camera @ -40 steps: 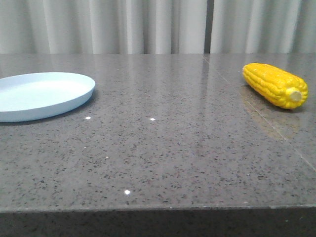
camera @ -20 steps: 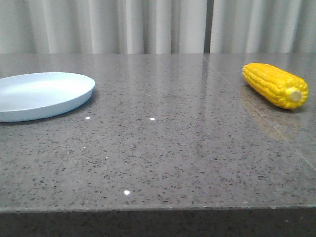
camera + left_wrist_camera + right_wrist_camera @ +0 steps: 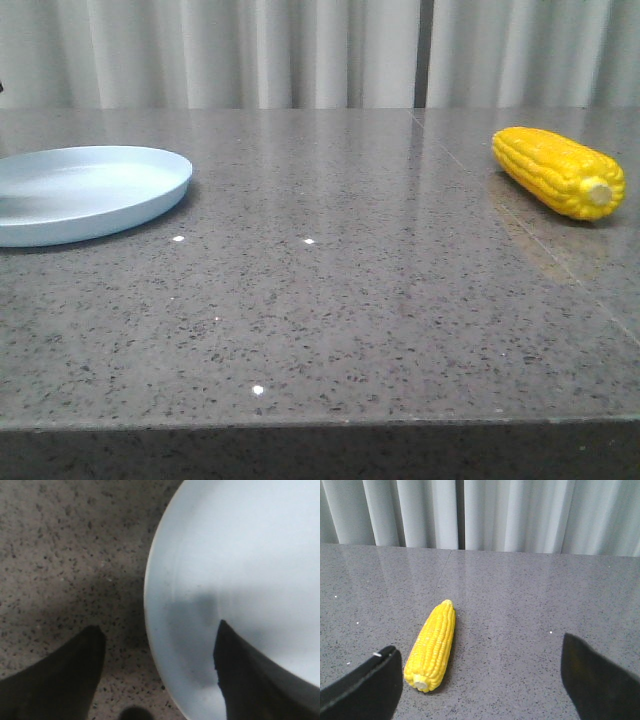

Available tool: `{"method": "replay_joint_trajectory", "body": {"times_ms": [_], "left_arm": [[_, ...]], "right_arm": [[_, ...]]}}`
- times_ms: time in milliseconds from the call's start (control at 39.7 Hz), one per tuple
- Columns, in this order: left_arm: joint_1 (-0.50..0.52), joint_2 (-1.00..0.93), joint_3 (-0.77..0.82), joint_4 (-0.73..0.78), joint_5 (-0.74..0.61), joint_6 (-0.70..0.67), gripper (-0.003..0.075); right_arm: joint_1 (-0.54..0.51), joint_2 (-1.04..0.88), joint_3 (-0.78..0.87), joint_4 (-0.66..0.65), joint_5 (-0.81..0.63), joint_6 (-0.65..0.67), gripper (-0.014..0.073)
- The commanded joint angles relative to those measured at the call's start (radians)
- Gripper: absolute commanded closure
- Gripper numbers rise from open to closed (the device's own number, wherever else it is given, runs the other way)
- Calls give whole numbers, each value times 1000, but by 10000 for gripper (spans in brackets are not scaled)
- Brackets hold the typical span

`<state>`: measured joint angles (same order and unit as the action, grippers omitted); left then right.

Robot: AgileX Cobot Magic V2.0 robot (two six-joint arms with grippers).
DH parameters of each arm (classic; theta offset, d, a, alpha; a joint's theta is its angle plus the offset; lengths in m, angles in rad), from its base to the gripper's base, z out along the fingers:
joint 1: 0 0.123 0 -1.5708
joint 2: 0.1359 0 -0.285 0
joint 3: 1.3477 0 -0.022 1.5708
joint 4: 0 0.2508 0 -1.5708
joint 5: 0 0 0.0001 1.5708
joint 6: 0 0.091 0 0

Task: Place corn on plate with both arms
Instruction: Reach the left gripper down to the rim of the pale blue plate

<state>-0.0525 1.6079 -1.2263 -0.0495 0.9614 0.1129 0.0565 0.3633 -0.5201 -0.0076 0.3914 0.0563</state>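
Soft, even light falls from above me. The polished speckled grey stone table (image 3: pixel 350 300) mirrors the pale pleated curtain (image 3: pixel 300 50) at mid frame. My left fingers (image 3: pixel 60 680) blur darkly, shading the glossy pale blue round plate (image 3: pixel 250 555); my right view stays sharp.

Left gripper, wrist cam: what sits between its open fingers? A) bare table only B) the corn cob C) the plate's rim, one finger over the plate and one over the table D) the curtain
C: the left gripper is open, one finger over the pale blue plate, the other over the speckled table, the rim running between them. The corn lies far off on the right side.
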Motion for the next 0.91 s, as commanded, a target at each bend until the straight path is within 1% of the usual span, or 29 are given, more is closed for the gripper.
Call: {"method": "replay_joint_trajectory", "body": {"times_ms": [0,126,252,327,428,453,604,780,881], "left_arm": [[-6,-18,-33,-19,-20,-7,376],[-6,-3,-33,-33,-23,-7,428],[-6,9,-33,-42,-25,-7,514],[-6,9,-33,-42,-27,-7,591],[-6,9,-33,-42,-27,-7,727],[-6,9,-33,-42,-27,-7,739],[-6,4,-53,-80,-14,-13,741],[-12,-2,-185,-218,85,-18,741],[-40,-2,-236,-262,91,-49,741]], "right_arm": [[-5,15,-34,-2,-87,-8,-68],[-5,15,-34,-2,-87,-8,-68],[-5,15,-34,-2,-87,-8,-68],[-5,15,-34,-2,-87,-8,-68],[-5,15,-34,-2,-87,-8,-68],[-5,15,-34,-2,-87,-8,-68],[-5,15,-34,-2,-87,-8,-68],[-5,15,-34,-2,-87,-8,-68],[-5,15,-34,-2,-87,-8,-68]]}}
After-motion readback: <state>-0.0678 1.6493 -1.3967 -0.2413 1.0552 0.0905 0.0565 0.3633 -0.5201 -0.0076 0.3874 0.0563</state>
